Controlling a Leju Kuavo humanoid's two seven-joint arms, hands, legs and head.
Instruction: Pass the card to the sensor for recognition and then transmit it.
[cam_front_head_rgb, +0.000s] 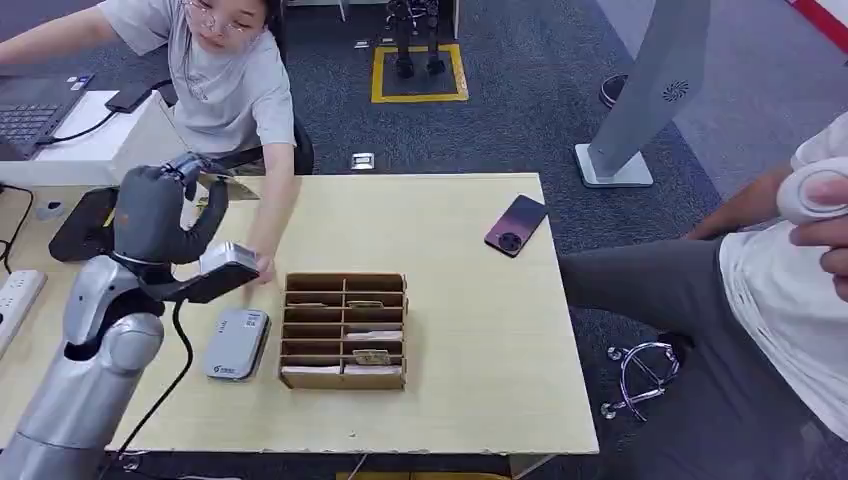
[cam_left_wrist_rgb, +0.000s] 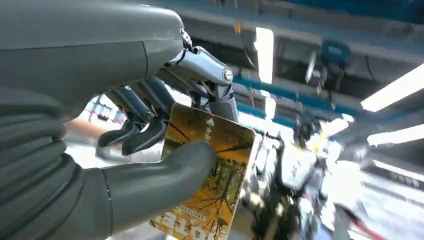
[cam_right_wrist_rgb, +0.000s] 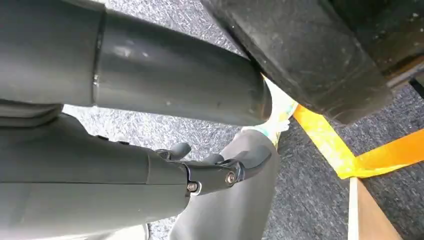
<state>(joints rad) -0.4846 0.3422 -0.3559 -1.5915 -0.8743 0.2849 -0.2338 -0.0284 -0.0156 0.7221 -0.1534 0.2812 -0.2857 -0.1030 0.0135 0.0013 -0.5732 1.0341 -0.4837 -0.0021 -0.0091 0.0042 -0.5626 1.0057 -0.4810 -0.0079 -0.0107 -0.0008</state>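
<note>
My left hand (cam_front_head_rgb: 160, 208) is raised above the table's far left, near a person (cam_front_head_rgb: 225, 70) seated across from me. It pinches a yellow card (cam_left_wrist_rgb: 226, 150) printed with autumn trees between the thumb and the dark fingers (cam_left_wrist_rgb: 145, 132); the card's edge (cam_front_head_rgb: 236, 187) pokes out past the hand. The grey card sensor (cam_front_head_rgb: 237, 343) lies flat on the table below my forearm. That person's hand (cam_front_head_rgb: 265, 268) rests on the table just behind my wrist. My right hand (cam_right_wrist_rgb: 215, 170) hangs over grey carpet with its fingers loose and nothing in it.
A cardboard sorter box (cam_front_head_rgb: 344, 330) with several slots stands right of the sensor. A dark phone (cam_front_head_rgb: 515, 224) lies at the table's (cam_front_head_rgb: 470, 330) far right. A power strip (cam_front_head_rgb: 15, 295) and a black pouch (cam_front_head_rgb: 85, 222) sit at the left. Another person (cam_front_head_rgb: 780, 300) sits at the right.
</note>
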